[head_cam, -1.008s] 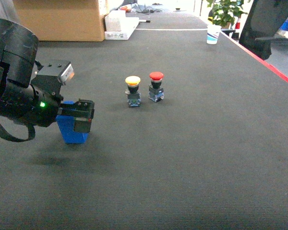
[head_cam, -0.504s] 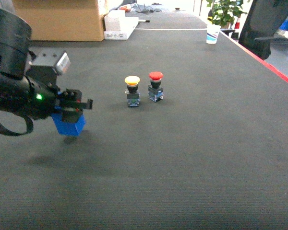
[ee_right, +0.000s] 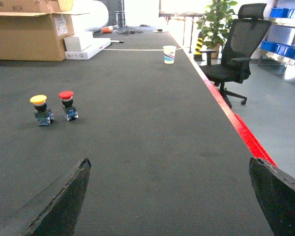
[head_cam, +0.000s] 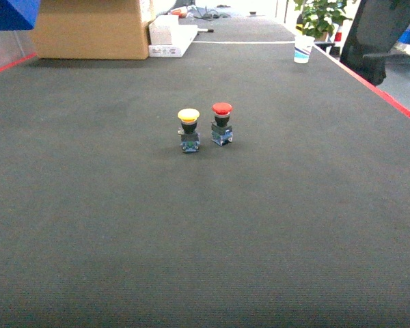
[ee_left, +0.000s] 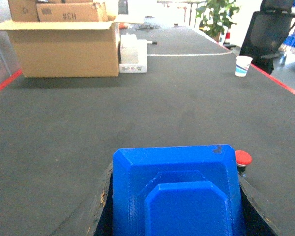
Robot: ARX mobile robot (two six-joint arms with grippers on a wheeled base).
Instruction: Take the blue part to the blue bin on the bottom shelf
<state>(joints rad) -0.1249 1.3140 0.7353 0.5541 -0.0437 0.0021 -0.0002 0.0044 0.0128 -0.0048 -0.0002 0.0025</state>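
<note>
Holding the blue part (ee_left: 177, 196) in the left gripper (ee_left: 174, 216), jaws closed against its two sides and dark on either flank in the left wrist view; carrying it high, since only a blue corner (head_cam: 12, 12) is peeking in at the top left edge of the head view, well above the table (head_cam: 205, 225). Lying broad face up to the wrist camera, long side running across the jaws. Sitting ahead and to the right of that hand, down on the table: a red push button (ee_left: 243, 158), just past the part's right corner. Standing further left and beyond: a cardboard box (ee_left: 64, 46).

Showing blue bins on shelving far off to the right, so the drop point seems to lie that way from the hand; likely needing a turn of the base or arm to reach it.

Hanging spread wide and holding nothing, the right gripper (ee_right: 169, 196), with the yellow button (ee_right: 39, 109) ahead to its left.
</note>
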